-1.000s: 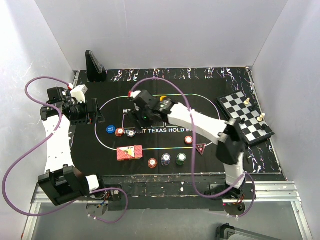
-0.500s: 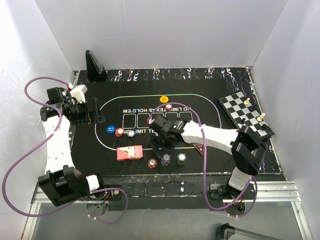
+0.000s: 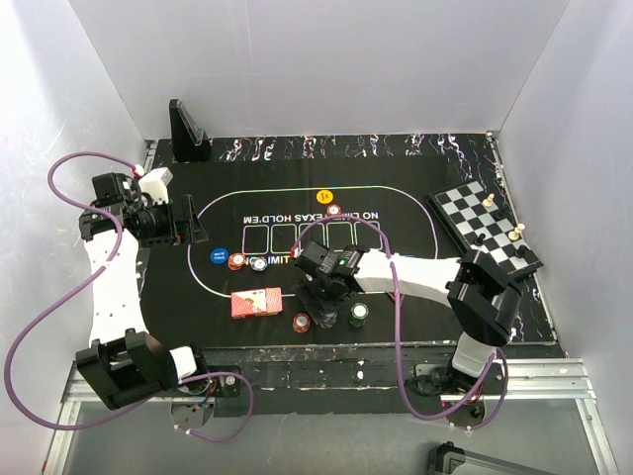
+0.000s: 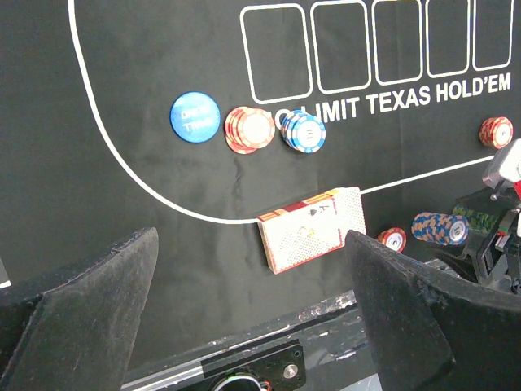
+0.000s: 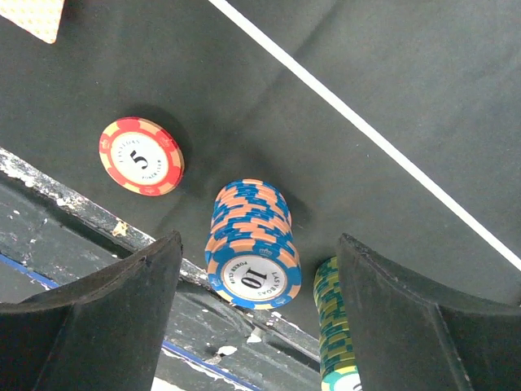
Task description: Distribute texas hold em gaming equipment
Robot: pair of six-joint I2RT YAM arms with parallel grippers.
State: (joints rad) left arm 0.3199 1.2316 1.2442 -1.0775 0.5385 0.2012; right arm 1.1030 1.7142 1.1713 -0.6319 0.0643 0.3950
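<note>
On the mat, a blue-and-orange chip stack [image 5: 252, 244] stands between the fingers of my open right gripper [image 5: 259, 244]; neither pad touches it. A single red chip [image 5: 141, 156] lies to its left and a green stack [image 5: 338, 326] to its right. From above, the right gripper [image 3: 323, 302] hovers low near the mat's front edge, hiding that stack. The red-backed card deck [image 3: 255, 302] lies to the left. Further left are a blue chip [image 3: 219, 255], a red stack [image 3: 237, 261] and a white-blue stack [image 3: 258, 263]. My left gripper [image 3: 183, 220] hangs open and empty at the mat's left edge.
A chessboard [image 3: 485, 233] with pieces sits at the right. A black stand [image 3: 186, 129] is at the back left. An orange chip [image 3: 323, 195] and a red chip [image 3: 334, 210] lie near the mat's far line. The table's metal front edge [image 5: 98, 220] is just below the chips.
My right arm swung from the mat's far centre toward the near edge and came down around the blue-and-orange stack. The left arm stayed still.
</note>
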